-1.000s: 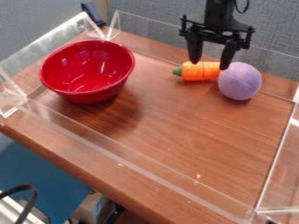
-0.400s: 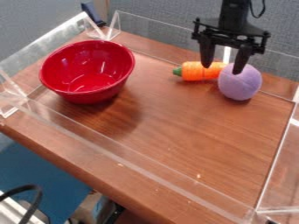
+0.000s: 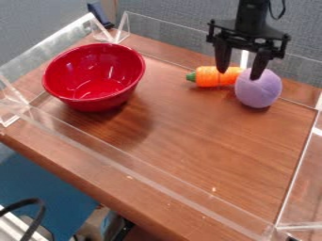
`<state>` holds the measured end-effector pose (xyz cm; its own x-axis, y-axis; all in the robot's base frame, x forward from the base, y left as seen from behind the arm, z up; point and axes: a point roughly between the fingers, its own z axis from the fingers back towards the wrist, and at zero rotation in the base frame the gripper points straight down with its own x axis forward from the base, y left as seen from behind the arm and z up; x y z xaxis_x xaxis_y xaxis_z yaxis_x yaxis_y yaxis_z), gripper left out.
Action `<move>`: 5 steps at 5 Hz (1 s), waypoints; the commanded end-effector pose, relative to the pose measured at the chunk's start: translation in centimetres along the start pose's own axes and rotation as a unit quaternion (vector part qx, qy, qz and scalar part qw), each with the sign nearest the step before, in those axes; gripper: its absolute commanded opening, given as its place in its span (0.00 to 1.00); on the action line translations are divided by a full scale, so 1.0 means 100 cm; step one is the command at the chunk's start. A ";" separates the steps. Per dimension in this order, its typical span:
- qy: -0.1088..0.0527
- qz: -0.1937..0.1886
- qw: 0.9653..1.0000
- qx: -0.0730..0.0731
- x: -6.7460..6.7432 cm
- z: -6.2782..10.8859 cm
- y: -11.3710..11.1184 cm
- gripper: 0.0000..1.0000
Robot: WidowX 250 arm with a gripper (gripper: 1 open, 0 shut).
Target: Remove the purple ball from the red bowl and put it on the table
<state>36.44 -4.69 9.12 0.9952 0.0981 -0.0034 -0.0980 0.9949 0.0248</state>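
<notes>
At the far right end of a reddish-brown polished wooden table [image 3: 189, 141], a soft, matte lavender-purple ball [image 3: 259, 90] rests on the bare wood, well apart from the large glossy red plastic bowl [image 3: 93, 76] standing at the far left. Directly above the ball hangs the robot's black multi-fingered gripper [image 3: 249, 58], its prongs spread wide and grasping nothing, the tips reaching down near the ball's top; whether any prong touches it cannot be told from this angle. Just beside the ball, on its left, lies an orange carrot toy with a green end [image 3: 213, 78], partly crossed by one of the gripper's prongs. The red bowl shows only its shiny inside. Low clear acrylic walls [image 3: 296, 193] edge the tabletop on all sides, and a dark cable [image 3: 28, 217] loops on the floor below the near left corner.
</notes>
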 end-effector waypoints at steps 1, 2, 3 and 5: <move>-0.042 -0.007 0.999 -0.005 -0.004 0.026 0.005 1.00; -0.036 0.008 0.999 0.004 -0.012 0.022 0.006 1.00; -0.033 0.023 0.999 0.011 -0.019 0.022 0.009 1.00; -0.042 -0.006 0.999 0.012 -0.028 0.038 -0.003 1.00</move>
<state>33.66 -5.07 10.47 0.9955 0.0941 0.0111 -0.0946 0.9937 0.0603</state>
